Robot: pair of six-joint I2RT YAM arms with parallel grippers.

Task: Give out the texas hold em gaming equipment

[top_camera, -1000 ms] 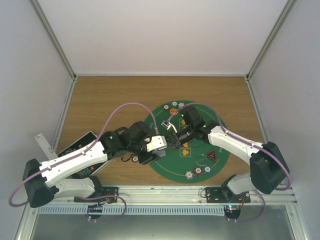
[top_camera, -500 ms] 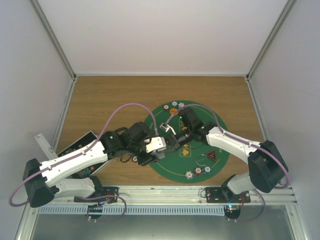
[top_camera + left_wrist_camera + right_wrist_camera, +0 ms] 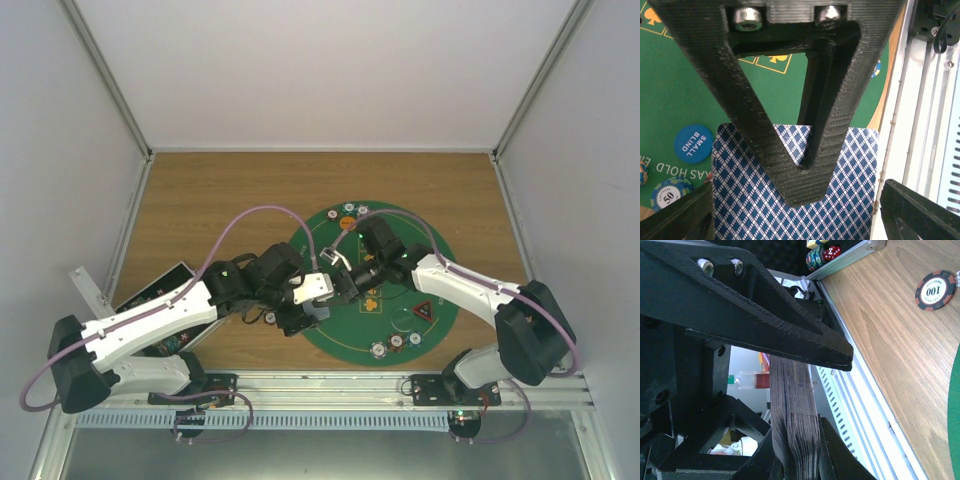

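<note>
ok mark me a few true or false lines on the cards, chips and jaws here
1. The right gripper has its jaws shut on the deck of cards. True.
2. The blue disc reads big blind. False: it reads small blind.
3. The chip lying on the wooden table is marked 100. True.
4. The deck has plain red backs. False: the back shows a blue and white diamond pattern.
5. The left gripper is clamped on the deck. False: its jaws stand wide open.
</note>
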